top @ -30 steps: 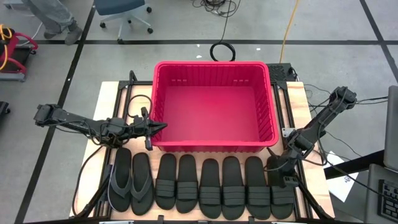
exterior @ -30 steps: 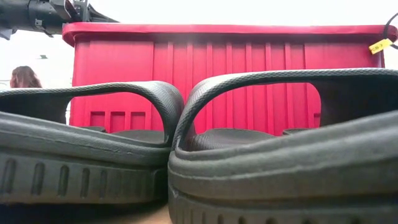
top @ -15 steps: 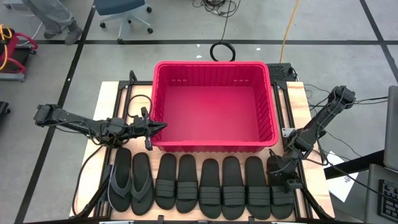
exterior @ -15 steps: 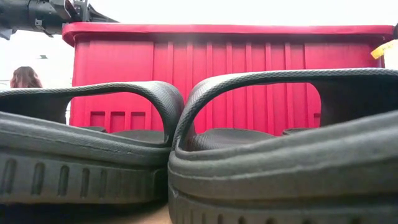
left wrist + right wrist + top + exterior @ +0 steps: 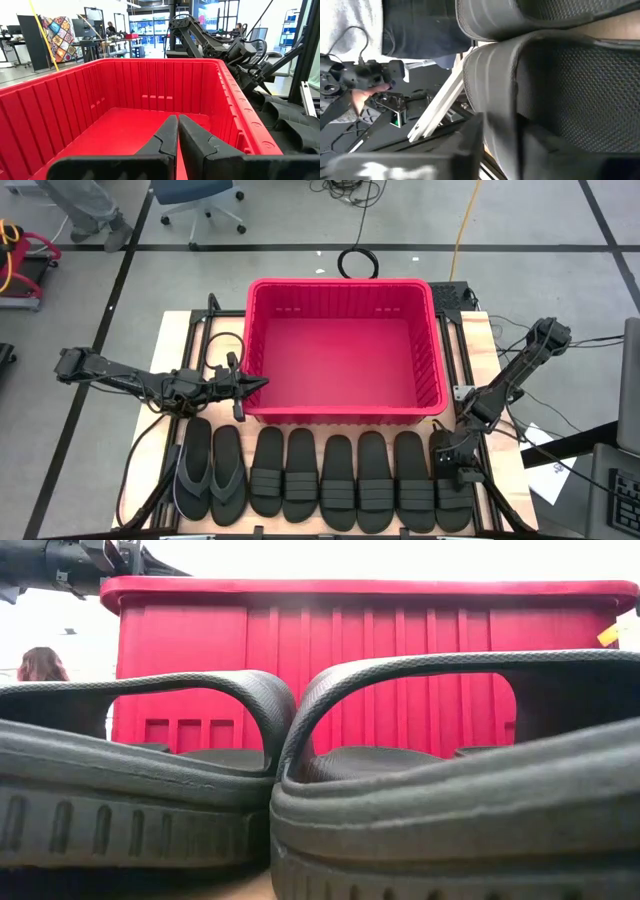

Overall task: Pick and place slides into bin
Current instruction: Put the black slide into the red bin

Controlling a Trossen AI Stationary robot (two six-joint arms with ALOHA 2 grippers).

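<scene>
Black rubber fills the right half of my right wrist view: my right gripper point(image 5: 455, 465) is down on the end slide point(image 5: 452, 488), the one at the right end of the row, and my fingers point(image 5: 470, 145) pinch its edge between them. Seven more sandals point(image 5: 340, 478) lie side by side in front of the red bin point(image 5: 344, 415) (nothing inside it). My left gripper point(image 5: 177, 131), fingers pressed together, hovers at the bin's left rim, pointing inward.
</scene>
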